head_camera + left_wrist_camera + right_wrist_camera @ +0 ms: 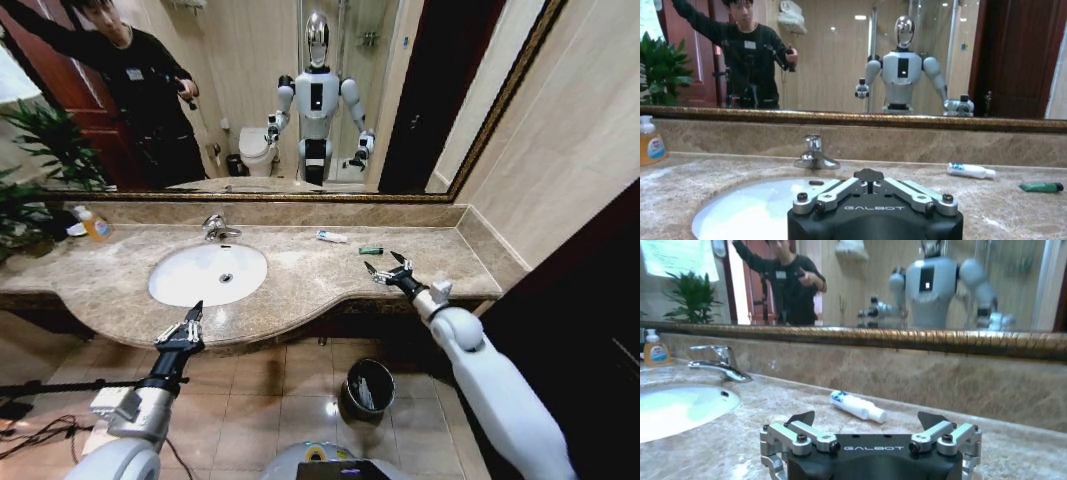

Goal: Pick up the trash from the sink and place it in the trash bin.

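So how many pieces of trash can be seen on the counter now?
2. A white-and-blue tube lies on the counter to the right of the sink, near the mirror. A small green packet lies beside it, close to the right gripper. Others may be hidden.

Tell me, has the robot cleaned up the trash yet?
Something pale already lies in the trash bin. Neither the left gripper nor the open right gripper holds anything. A white-and-blue tube and a green packet are left on the counter.
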### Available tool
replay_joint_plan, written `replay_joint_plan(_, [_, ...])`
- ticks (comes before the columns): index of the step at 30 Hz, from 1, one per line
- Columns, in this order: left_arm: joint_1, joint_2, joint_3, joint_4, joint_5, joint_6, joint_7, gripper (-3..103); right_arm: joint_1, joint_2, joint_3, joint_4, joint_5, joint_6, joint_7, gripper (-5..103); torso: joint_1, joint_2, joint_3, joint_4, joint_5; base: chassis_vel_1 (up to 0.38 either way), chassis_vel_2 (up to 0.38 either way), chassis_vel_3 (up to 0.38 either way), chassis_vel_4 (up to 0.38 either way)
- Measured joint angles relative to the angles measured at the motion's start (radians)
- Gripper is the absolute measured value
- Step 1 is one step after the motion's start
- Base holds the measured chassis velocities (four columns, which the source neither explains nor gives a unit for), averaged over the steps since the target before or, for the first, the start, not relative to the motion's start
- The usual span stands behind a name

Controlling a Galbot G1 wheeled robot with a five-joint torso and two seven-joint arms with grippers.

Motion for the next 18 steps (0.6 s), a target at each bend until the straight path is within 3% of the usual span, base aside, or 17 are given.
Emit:
replay_joint_plan(8, [0.0, 0.0, 0.0, 0.0, 0.0, 0.0, 0.0, 0, 0.237, 0.004, -0.113, -0.254, -0.057, 0.007, -0.104, 100, 0.0, 0.0, 0.0, 0.0002, -0.0001, 0.0, 0.0, 0.0, 0.0])
replay_joint_plan(18, [0.0, 0.0, 0.0, 0.0, 0.0, 0.0, 0.0, 0, 0.393, 0.034, -0.167, -0.473, -0.187, 0.018, -0.203, 100, 0.0, 0.0, 0.0, 0.0001, 0.0001, 0.0, 0.0, 0.0, 0.0])
